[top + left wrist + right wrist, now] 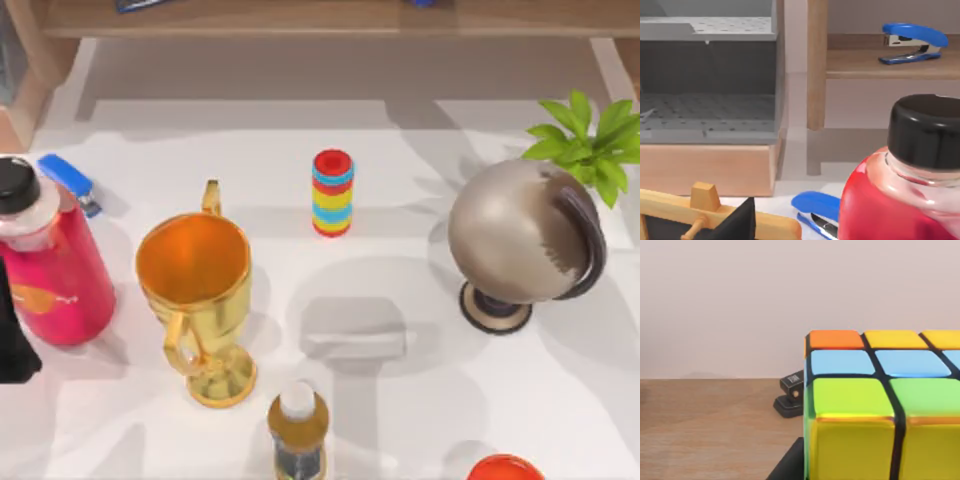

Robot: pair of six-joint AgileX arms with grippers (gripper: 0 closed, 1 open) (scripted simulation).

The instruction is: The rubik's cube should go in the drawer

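The rubik's cube (880,410) looms close in the right wrist view, with orange, yellow, blue and green tiles, above a wooden surface. A dark part of my right gripper (790,465) shows right beside the cube's edge. The drawer (705,167) stands open in the left wrist view, with a wooden front and a grey perforated inside. My left arm (12,340) sits at the table's far left edge, beside the red bottle. A dark part of my left gripper (740,222) lies against a wooden bar (700,210).
On the table stand a red bottle (50,270) with a black cap, a blue stapler (68,180), a gold cup (195,300), a stack of coloured rings (332,193), a globe (520,240), a plant (590,140) and a small bottle (298,430). Another stapler (912,42) lies on the shelf.
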